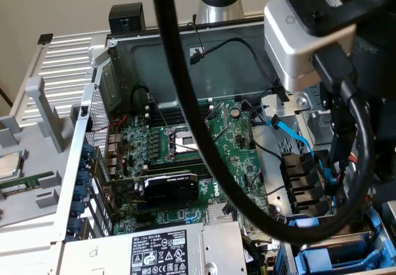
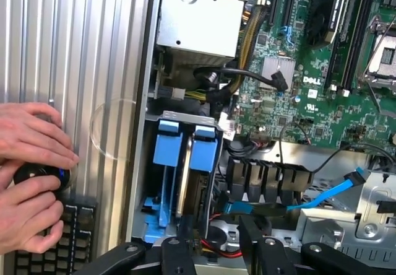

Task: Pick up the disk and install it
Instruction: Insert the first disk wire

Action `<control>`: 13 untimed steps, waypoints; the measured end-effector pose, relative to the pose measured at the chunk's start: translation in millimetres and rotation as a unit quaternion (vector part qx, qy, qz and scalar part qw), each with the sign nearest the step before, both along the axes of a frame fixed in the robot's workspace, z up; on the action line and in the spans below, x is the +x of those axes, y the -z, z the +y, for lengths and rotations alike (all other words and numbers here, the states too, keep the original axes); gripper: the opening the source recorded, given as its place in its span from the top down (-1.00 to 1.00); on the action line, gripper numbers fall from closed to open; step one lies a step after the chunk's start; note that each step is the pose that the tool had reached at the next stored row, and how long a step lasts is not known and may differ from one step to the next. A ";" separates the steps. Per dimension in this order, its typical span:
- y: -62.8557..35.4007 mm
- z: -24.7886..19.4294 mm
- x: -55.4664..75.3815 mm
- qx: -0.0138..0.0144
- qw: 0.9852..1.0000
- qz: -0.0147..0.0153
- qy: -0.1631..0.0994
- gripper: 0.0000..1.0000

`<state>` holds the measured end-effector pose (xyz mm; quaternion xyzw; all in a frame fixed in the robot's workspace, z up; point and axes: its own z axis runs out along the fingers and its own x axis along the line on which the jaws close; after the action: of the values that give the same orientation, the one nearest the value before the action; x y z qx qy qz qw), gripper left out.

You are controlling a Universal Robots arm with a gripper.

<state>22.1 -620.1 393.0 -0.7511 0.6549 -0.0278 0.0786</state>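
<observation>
1. The disk (image 2: 184, 176) stands on edge in the drive bay (image 2: 145, 182), its silver edge showing between the blue tabs of its carrier; it sits just beyond the fingertips and a little to one side of the gap between them.
2. The gripper (image 2: 215, 231) hovers at the mouth of the bay with its black fingers (image 2: 180, 247) spread apart; nothing appears pinched between them, and red wires (image 2: 218, 249) show through the gap.
3. Progress, as a judgement: the disk appears to be lifted and lowered into its slot already, so the task looks close to finished; whether the carrier is pushed fully home and latched cannot be told.
4. Close to the gripper, black cable plugs (image 2: 244, 176) crowd the bay next to the disk; these and the red wires are the likeliest things to snag a finger.
5. Further out, a blue flat cable (image 2: 328, 194) crosses a metal bracket; beyond the bay lie the green motherboard (image 2: 309, 95) and the silver power-supply box (image 2: 198, 15).
6. Well away on the disk's far side, outside the case wall, a person's hands (image 2: 28, 139) rest on a black knob (image 2: 40, 174) beside a keyboard (image 2: 49, 244); they are clear of the gripper.
</observation>
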 end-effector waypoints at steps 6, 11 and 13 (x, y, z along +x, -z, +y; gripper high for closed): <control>3.6 -11.3 6.4 0.019 1.000 0.001 0.000 0.14; 8.6 -12.1 16.4 0.023 1.000 0.003 -0.003 0.14; 10.8 -13.5 17.1 0.024 1.000 0.006 -0.004 0.14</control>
<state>39.2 -633.6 382.2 -0.7518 0.6527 -0.0073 0.0932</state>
